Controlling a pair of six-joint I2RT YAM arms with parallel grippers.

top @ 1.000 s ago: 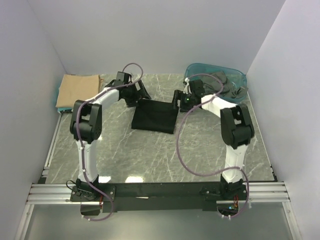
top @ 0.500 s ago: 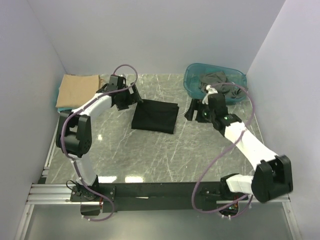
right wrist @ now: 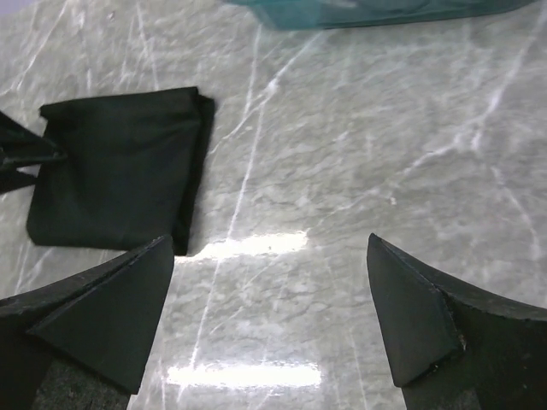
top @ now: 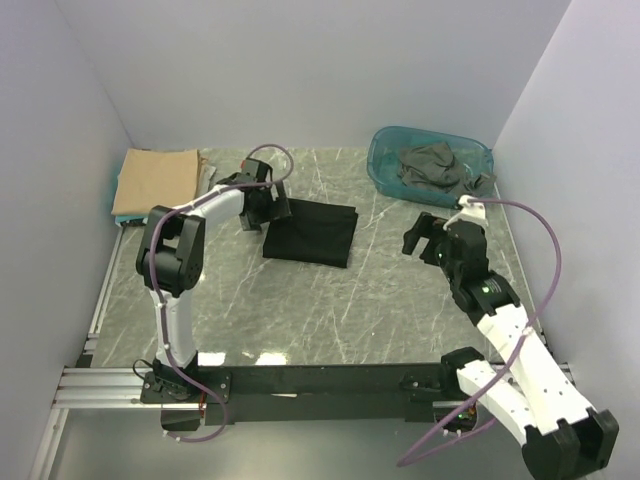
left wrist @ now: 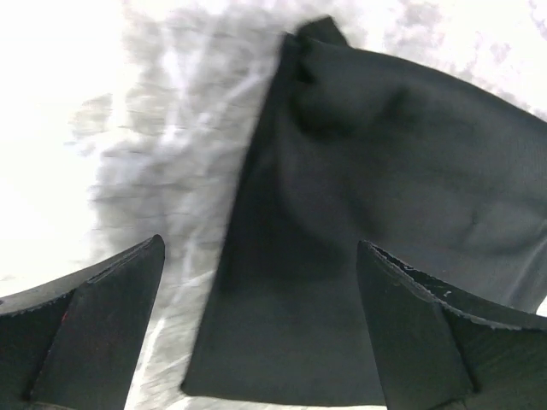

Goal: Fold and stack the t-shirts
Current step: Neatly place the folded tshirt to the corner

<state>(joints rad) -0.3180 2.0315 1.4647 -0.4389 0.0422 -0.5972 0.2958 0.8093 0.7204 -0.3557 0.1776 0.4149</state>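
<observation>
Jaws on both sides are spread wide, empty. On the desk, left of the tub holding a grey t-shirt, lies the folded black t-shirt. Folding seems finished; the next move calls for pinching its edge and stacking it on the tan t-shirt, farther left.

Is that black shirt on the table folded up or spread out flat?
Folded. The black shirt lies as a compact rectangle, no sleeves showing, with stacked layers along its edge.
</observation>
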